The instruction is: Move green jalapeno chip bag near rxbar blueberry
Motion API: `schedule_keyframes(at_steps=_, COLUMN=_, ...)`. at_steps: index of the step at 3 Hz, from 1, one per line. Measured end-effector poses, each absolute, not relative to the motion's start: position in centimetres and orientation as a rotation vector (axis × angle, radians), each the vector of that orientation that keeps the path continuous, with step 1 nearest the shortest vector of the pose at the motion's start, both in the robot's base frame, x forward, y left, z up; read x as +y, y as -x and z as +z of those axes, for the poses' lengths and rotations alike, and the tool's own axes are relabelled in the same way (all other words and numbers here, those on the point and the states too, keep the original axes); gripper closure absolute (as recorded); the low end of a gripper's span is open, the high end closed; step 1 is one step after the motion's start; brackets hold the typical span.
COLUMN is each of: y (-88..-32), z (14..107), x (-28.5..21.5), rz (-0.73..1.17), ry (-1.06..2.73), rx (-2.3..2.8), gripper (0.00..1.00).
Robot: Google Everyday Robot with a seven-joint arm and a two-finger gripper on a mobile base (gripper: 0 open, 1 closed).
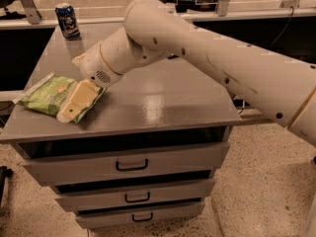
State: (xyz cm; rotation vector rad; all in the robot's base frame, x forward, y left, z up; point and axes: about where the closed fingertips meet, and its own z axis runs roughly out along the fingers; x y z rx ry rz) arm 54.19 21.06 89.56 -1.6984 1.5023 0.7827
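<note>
The green jalapeno chip bag (49, 94) lies flat at the front left corner of the grey cabinet top (158, 98). My gripper (74, 105) points down and left and rests over the bag's right end, near the front edge. The big white arm (197, 48) reaches in from the right across the top. The rxbar blueberry is hidden behind the arm at the back of the top.
A blue can (67, 19) stands at the back left corner. The cabinet has three drawers with dark handles (132, 165) below the top. A speckled floor lies around it, and dark rails and posts run behind.
</note>
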Motion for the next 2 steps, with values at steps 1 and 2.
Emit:
schedule_keyframes(at_steps=1, y=-55.5, z=87.7, x=22.3, rz=0.844, ry=1.642, rx=1.526, gripper=0.00)
schedule_keyframes(at_steps=2, y=-56.2, z=86.5, x=22.4, rz=0.865, ry=1.606, rx=1.544, gripper=0.13)
